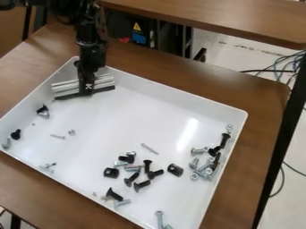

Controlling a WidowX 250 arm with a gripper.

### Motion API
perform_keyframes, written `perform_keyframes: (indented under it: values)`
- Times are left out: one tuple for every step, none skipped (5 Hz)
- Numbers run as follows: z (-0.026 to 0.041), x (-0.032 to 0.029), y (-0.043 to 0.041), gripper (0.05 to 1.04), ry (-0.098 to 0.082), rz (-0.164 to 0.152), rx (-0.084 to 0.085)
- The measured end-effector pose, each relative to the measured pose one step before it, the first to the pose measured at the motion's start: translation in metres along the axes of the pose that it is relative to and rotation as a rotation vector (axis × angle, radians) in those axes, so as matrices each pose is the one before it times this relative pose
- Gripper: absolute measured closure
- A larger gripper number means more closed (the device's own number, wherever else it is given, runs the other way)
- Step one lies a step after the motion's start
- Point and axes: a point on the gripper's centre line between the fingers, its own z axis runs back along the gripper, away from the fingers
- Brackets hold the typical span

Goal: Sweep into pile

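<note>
My gripper hangs over the upper left corner of the white tray, at a silver sweeping bar with a black lower edge that lies across that corner. Screws and bolts are scattered over the tray floor. A loose cluster with black bolts lies at the lower middle, and a denser group of silver bolts and black ones sits by the right wall. Along the left side are a black piece, a black bolt and several small screws.
The tray rests on a brown wooden table, its walls raised on all sides. Another wooden tabletop stands behind. Cables lie on the floor at the right.
</note>
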Motion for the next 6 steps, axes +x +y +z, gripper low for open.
perform_keyframes:
  values:
    - [-0.00569, -0.00736, -0.00534, 0.721, -0.0214, 0.0541, 0.0067]
    - [-0.00533, -0.01249, -0.01185, 0.721, -0.0071, 0.0602, -0.0121]
    - [-0.00438, -0.01911, -0.01906, 0.721, 0.0221, 0.0749, -0.0188]
    - [-0.00299, -0.01529, -0.00102, 0.721, 0.0028, 0.0481, 0.0003]
    - [-0.00180, -0.00980, -0.00050, 0.721, 0.0034, 0.0444, -0.0083]
    - [-0.00184, -0.00605, -0.00928, 0.721, 0.0019, 0.0941, -0.0200]
